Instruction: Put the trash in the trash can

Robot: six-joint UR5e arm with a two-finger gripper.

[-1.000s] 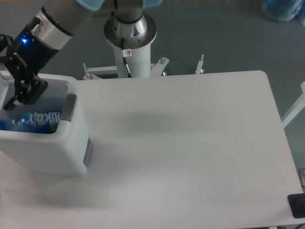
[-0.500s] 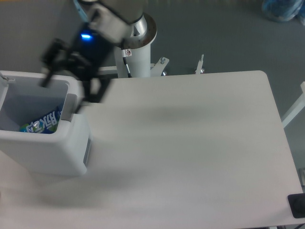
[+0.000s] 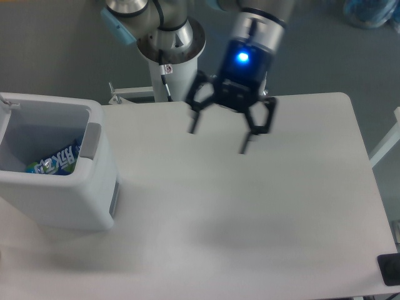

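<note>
The trash can point(image 3: 62, 200) stands at the left edge of the table. It is a white boxy bin with a grey panel on its rim. Inside it lies a blue-labelled item point(image 3: 55, 160), bottle or printed bag, I cannot tell which. No other trash shows on the table. My gripper point(image 3: 219, 139) hangs above the middle of the table, well to the right of the bin. Its two black fingers are spread wide and hold nothing.
The white table point(image 3: 281, 212) has its right edge near a white frame point(image 3: 384, 147). The arm's round base and white post point(image 3: 172, 53) stand behind the table. A dark object point(image 3: 389, 269) sits at the lower right corner.
My gripper has swung from over the bin's rim to the right, to above the table's middle. It stays open and empty. The blue-labelled item rests in the bin.
</note>
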